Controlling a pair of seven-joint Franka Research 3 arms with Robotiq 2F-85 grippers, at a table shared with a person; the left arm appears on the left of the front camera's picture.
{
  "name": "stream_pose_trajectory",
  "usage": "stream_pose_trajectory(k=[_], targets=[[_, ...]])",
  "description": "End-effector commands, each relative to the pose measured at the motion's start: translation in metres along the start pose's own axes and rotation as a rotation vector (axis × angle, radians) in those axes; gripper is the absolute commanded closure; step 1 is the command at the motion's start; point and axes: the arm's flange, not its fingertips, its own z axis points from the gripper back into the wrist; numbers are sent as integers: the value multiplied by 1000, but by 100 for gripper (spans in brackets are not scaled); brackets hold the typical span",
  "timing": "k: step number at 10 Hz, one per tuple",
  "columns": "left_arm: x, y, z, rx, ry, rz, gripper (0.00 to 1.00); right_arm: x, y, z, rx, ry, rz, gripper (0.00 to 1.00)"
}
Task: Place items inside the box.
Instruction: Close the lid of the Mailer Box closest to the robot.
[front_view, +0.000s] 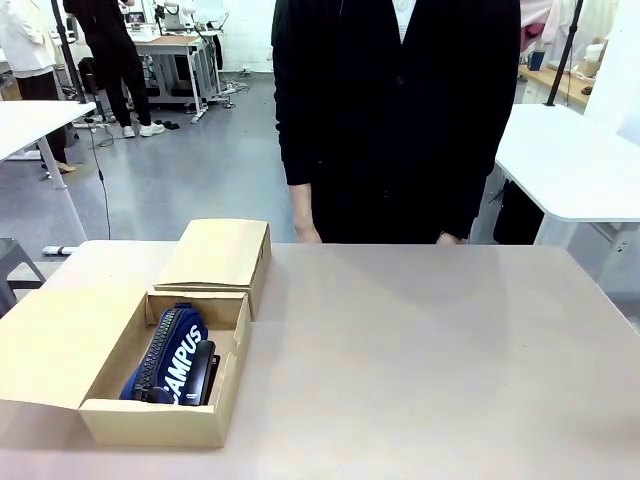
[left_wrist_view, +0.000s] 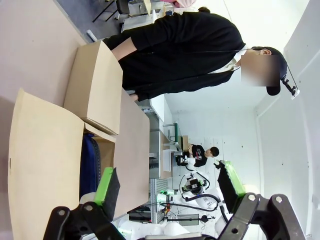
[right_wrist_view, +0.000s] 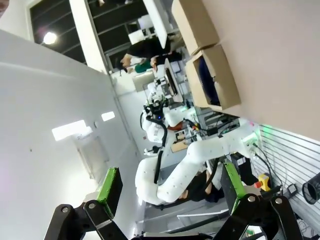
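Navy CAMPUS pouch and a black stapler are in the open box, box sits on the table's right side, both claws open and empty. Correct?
Not quite: the box sits on the table's left side, as the front view shows. The rest holds: the CAMPUS pouch and black stapler lie inside it, and the left claw and right claw are open and empty.

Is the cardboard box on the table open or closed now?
Open. The cardboard box has its flaps folded outward, and the navy "CAMPUS" pouch and a black stapler lie visible inside it.
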Motion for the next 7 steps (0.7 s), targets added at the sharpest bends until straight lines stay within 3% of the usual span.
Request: stream_pose_trajectory(k=[1, 4, 5, 7], targets=[[-2, 0, -1, -23, -4, -15, 0, 3, 0, 5, 33, -4, 23, 0], [0, 0, 0, 0, 0, 0, 0, 3, 0, 5, 33, -4, 23, 0], [-5, -20, -14, -144, -9, -295, 0, 3, 0, 5, 33, -4, 23, 0], [-25, -37, -65, -224, 216, -623, 0, 3, 0, 5, 33, -4, 23, 0]])
